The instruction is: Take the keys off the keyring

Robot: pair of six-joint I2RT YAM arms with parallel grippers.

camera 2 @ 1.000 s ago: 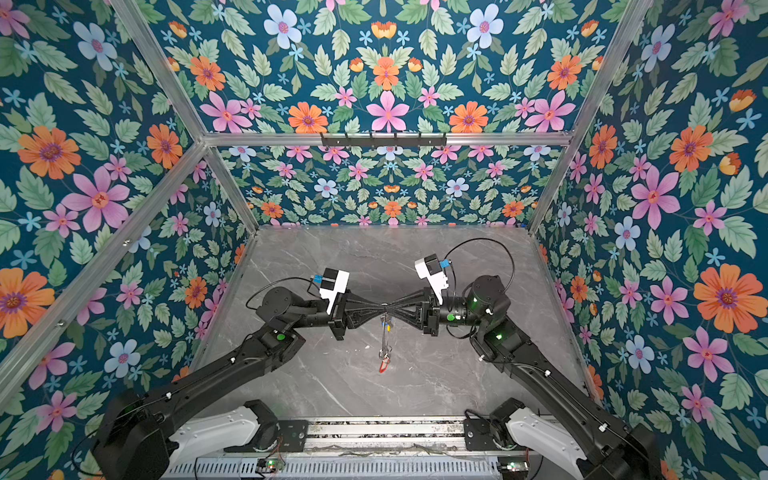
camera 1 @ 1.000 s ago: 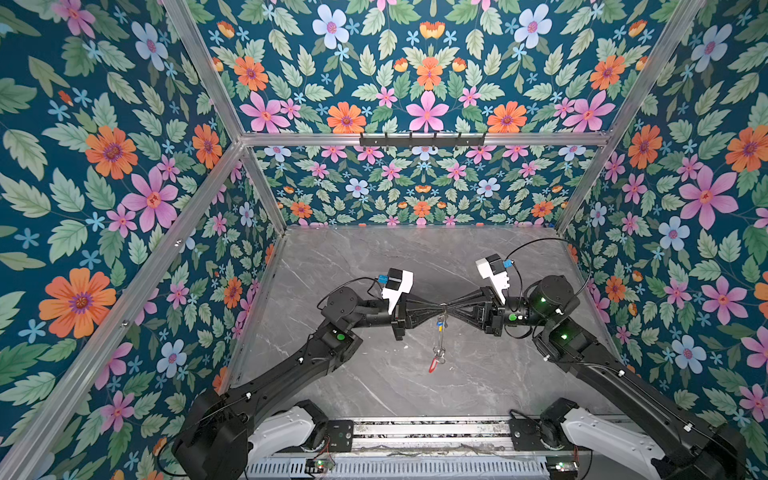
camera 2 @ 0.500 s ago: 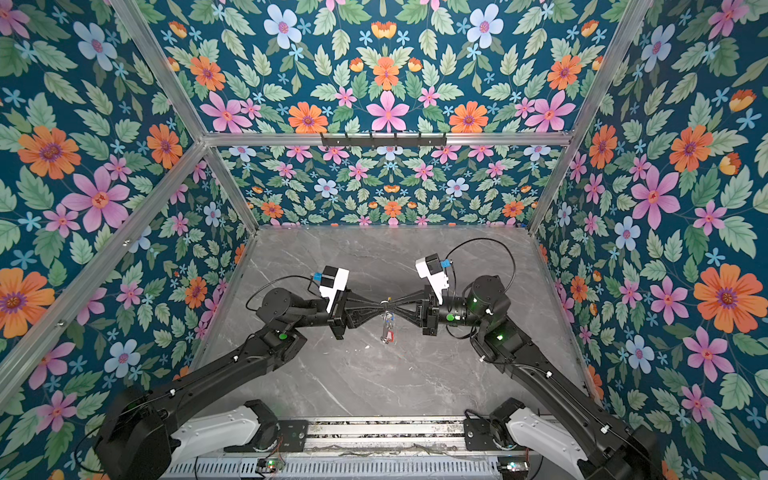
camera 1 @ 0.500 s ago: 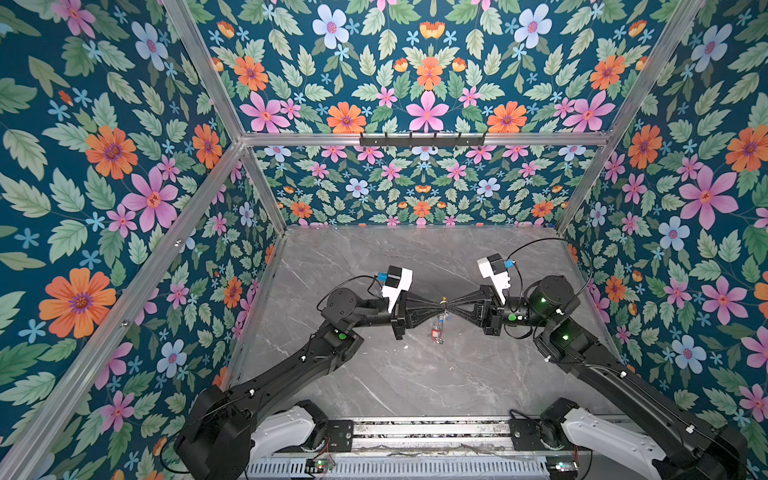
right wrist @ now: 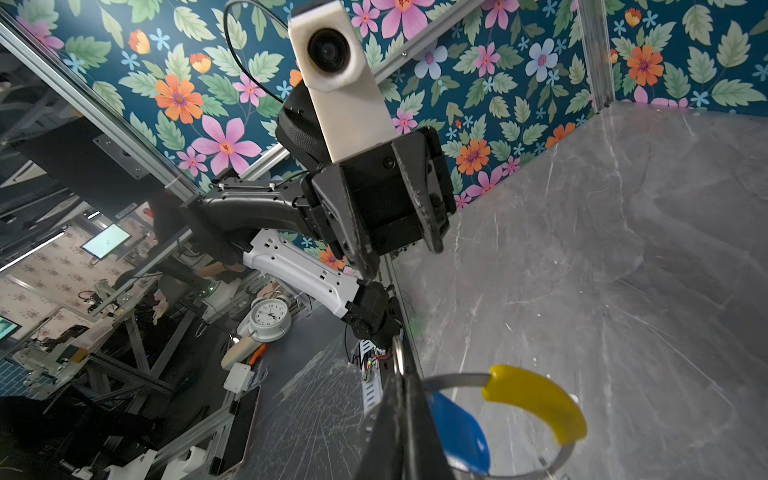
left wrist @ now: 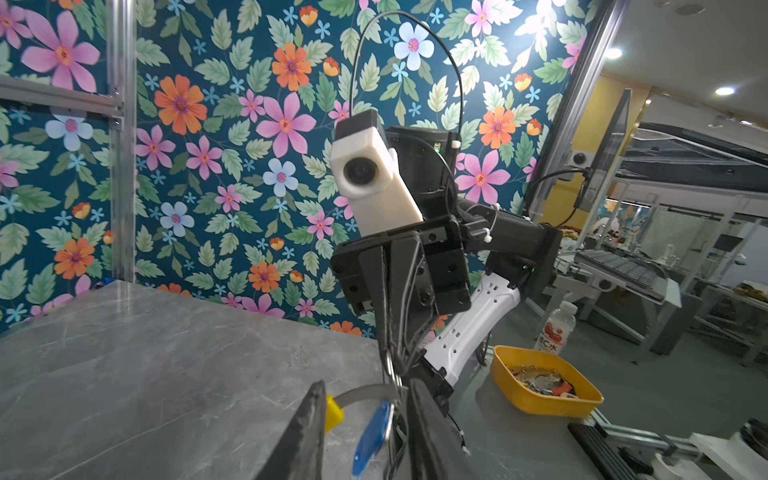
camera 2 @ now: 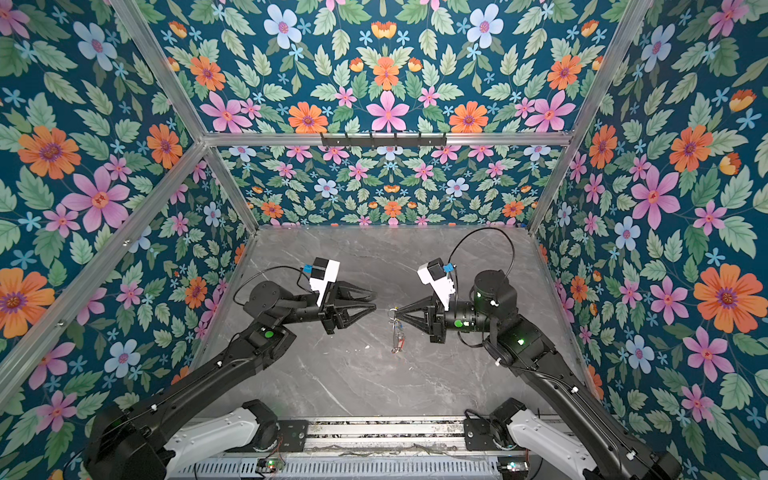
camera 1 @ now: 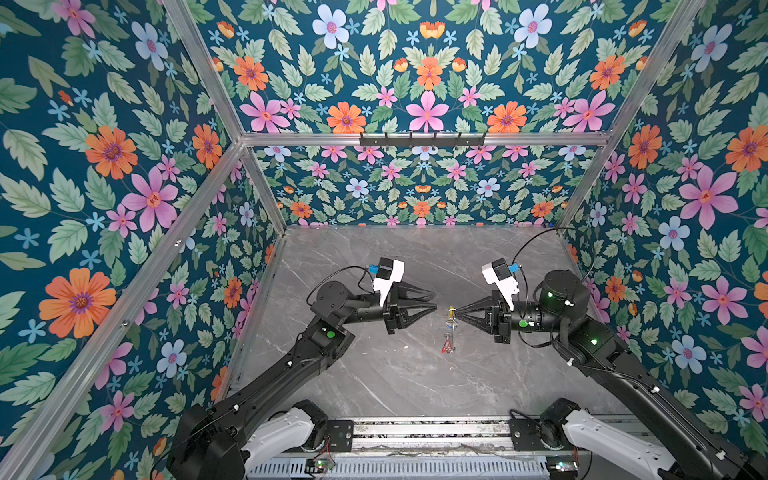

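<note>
One grey marble counter (camera 1: 374, 395) carries the scene, and two black arms reach in from its front edge: the left arm (camera 1: 270, 374) from the front left corner and the right arm (camera 1: 623, 370) from the front right. They meet nose to nose above the counter's middle.

There are two grippers. The left gripper (camera 1: 435, 302) has its fingers spread. In both top views its tips stand just short of the ring with a gap between, and nothing is in it. The right gripper (camera 1: 457, 314) has its fingers (right wrist: 405, 415) pressed together, pinching the band of the keyring (right wrist: 457, 380).

The one keyring hangs in the air from that pinch, over the middle of the counter, between the two grippers. Its grey hoop has one yellow arc (right wrist: 536, 399), and one silver split ring (right wrist: 398, 353) shows at the pinch.

The keys (camera 1: 448, 338) dangle below the hoop as a small cluster, drawn out toward the front edge in both top views. I cannot tell whether they touch the counter. Two tags show: one blue tag (right wrist: 457, 432) just beside the right gripper's fingers, and one red tag (camera 2: 397, 345) lowest in the cluster. The metal blades are too small to count.
</note>
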